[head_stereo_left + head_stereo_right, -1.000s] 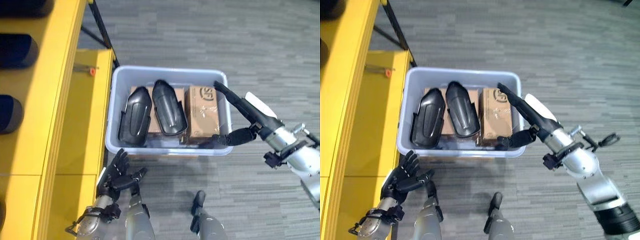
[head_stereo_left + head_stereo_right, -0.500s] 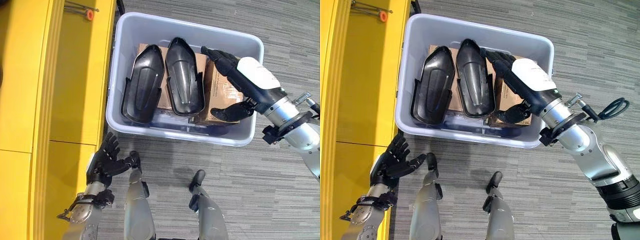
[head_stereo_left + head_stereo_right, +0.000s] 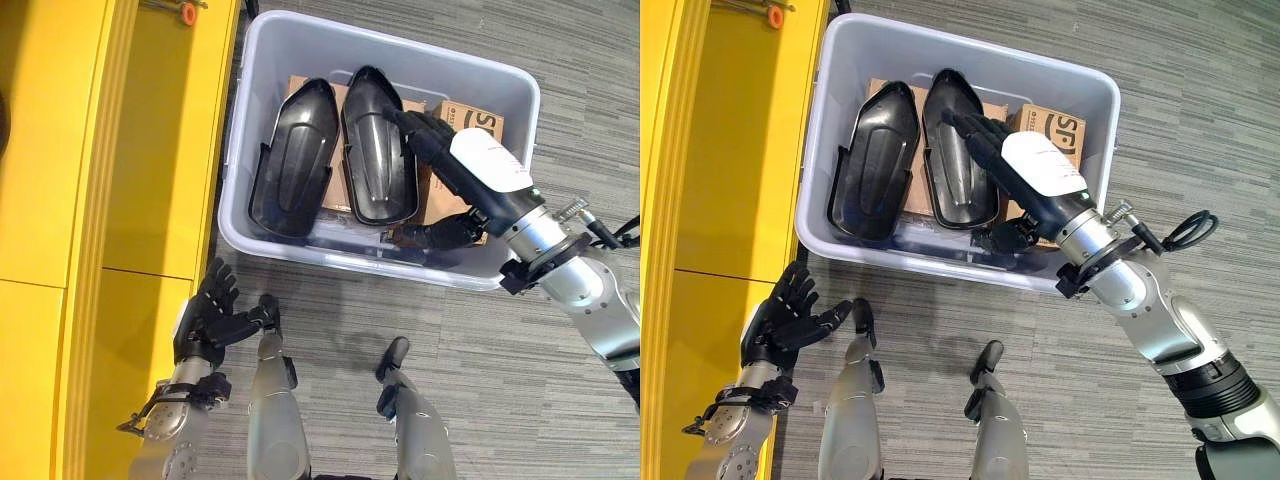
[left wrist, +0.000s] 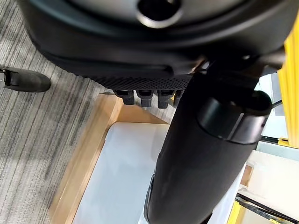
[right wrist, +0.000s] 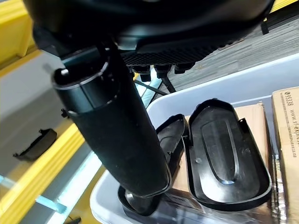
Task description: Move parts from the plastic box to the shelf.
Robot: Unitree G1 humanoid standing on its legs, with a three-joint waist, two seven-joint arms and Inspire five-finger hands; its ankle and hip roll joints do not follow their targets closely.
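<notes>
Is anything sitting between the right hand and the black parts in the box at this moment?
Nothing visible does. The right hand, fingers straight, reaches into the plastic box directly over the right black part, with no object between them. The left black part lies beside it on the cardboard boxes.

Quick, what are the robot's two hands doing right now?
Left hand: open, holding nothing, low beside the yellow shelf.
Right hand: open, fingers straight, reaching over a black part in the plastic box.
</notes>
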